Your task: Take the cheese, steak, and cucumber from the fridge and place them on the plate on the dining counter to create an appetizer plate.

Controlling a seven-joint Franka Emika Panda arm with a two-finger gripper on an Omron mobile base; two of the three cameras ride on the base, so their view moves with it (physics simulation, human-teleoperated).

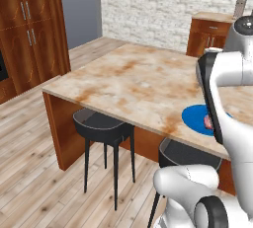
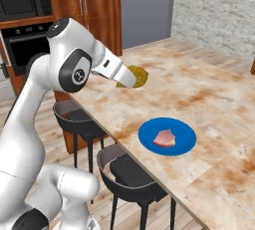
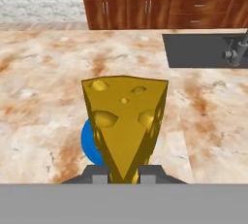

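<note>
Cheese [image 3: 125, 121]: yellow wedge right in front of the hand camera, pinched at its narrow end by the tool [image 3: 124, 173] — jaws pressed onto it.
Plate [image 2: 167, 137]: blue, on the desk [image 2: 209, 99] beyond and below the tool, well apart from it.
Steak [image 2: 164, 138]: already on the plate, near its middle.
Risk: thin grip on a tapering wedge — it could slip out in transit, or land on the steak if released over the plate's centre.
Around: sink [image 3: 203, 49] far ahead of the tool; stools [image 2: 130, 176] beneath the desk edge.
Obstruction: none I can see between tool and plate.
</note>
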